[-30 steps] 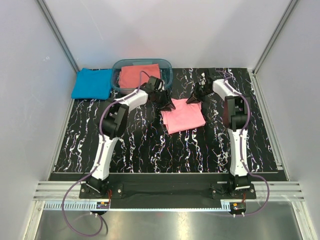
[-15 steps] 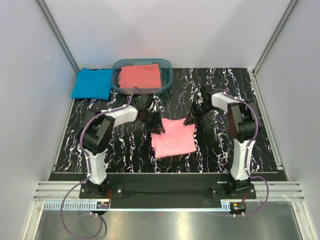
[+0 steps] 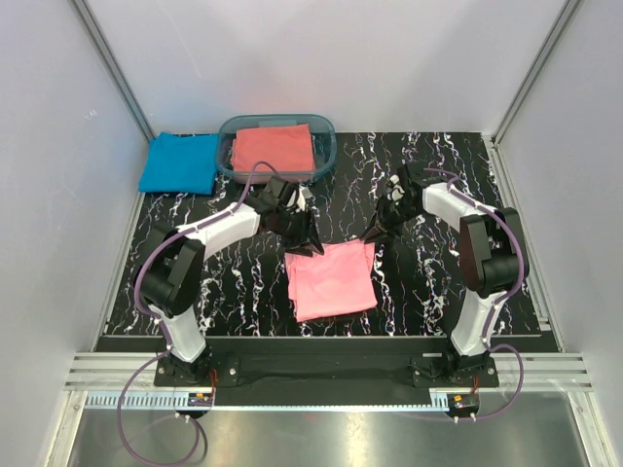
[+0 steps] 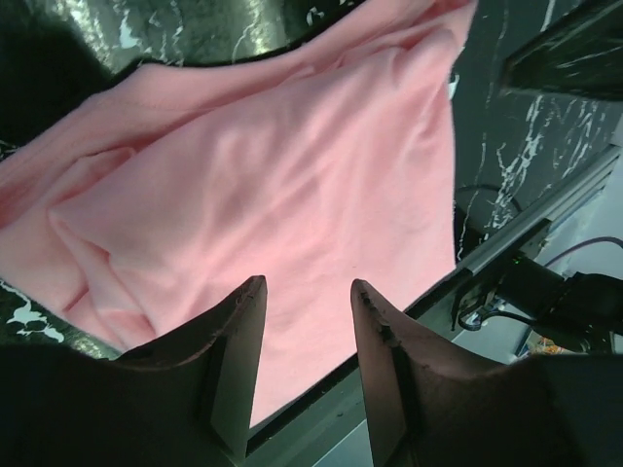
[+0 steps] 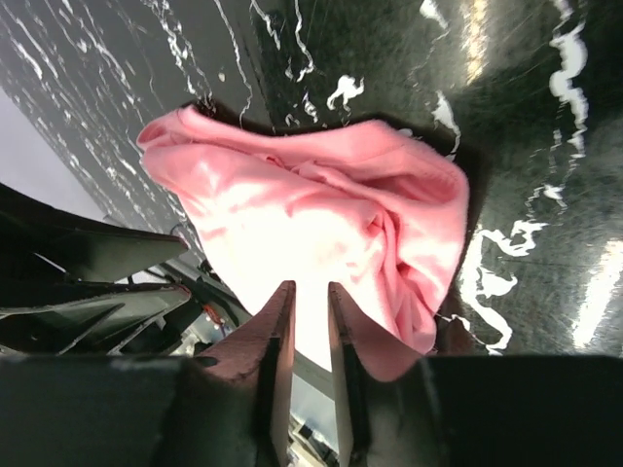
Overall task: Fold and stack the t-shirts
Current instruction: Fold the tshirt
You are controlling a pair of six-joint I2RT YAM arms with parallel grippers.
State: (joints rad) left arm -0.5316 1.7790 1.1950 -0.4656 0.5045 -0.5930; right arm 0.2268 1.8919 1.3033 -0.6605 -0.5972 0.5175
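Gripper status: the left gripper [image 3: 304, 240] is open. Its fingers [image 4: 238, 350] are parted, and pink cloth shows in the gap without being pinched. The right gripper [image 3: 376, 232] is slightly open and opening. Its fingers [image 5: 275, 341] sit close together, with unpinched pink fabric lying beyond the narrow empty slot between them.

The light pink t-shirt [image 3: 331, 280] lies between the two grippers and runs from them toward the arm bases. The left gripper is at its far-left corner and the right gripper at its far-right corner. The shirt is a folded, roughly rectangular pad of soft matte knit. It is smooth across the middle, has shallow creases beside the left fingers, and lies in loose folds near the right fingers.

The table [image 3: 428, 292] is glossy black with white marbling. This surface shows outboard of each gripper and along the shirt's near edge.

Beyond the left gripper stands a clear bluish plastic tub [image 3: 277, 121] with rounded corners, holding a folded coral-red t-shirt [image 3: 274, 148]. A bright blue t-shirt [image 3: 179, 162], folded flat, lies just beside the tub, farther out to the left gripper's left, at the table's far-left corner. Pale walls [image 3: 58, 195] enclose the table on the left, far and right sides.
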